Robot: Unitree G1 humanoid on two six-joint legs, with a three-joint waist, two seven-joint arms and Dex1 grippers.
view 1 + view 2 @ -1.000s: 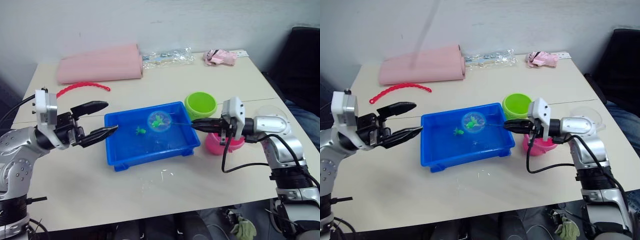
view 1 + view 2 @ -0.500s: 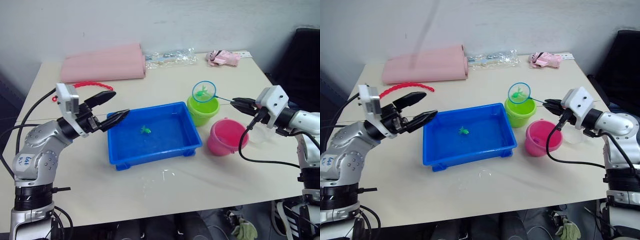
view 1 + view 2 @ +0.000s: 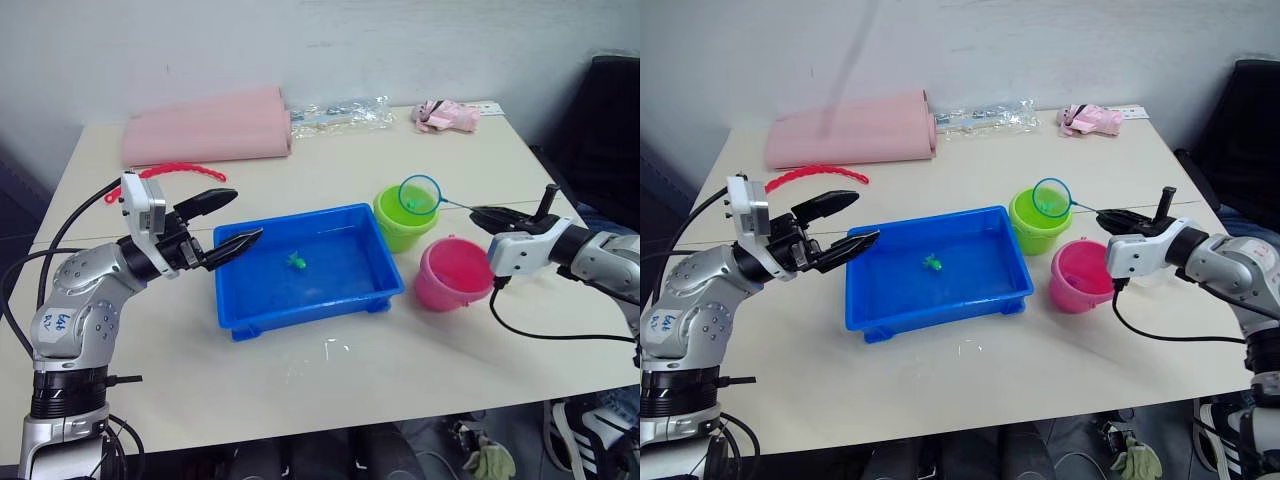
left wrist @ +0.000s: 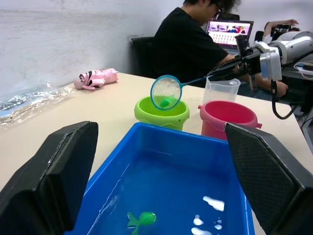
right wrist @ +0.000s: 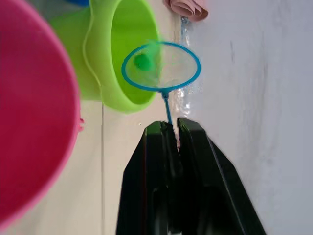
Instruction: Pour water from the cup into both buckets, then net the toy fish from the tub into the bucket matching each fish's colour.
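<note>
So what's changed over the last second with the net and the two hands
The right hand, shut on the net handle, lifted the net with a green fish out of the tub, carried it over the green bucket and tipped the hoop on its side there. The left hand dipped slightly and moved toward the tub's far left corner, open. One green fish stayed in the tub; the buckets stayed put.

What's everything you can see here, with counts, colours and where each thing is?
Tub: one, blue, table middle.
Toy fish: two green, one in tub, one in net.
Buckets: lime green bucket beside tub; pink bucket nearer the robot.
Net: one, blue-rimmed, over green bucket.
Cup: one, clear, behind pink bucket.
Roll: pink, far side.
Chain: red, near roll.
Plastic bag: clear, far edge.
Person: black top, seated beyond.
Left gripper: open, at tub's end.
Right gripper: shut on net.
</note>
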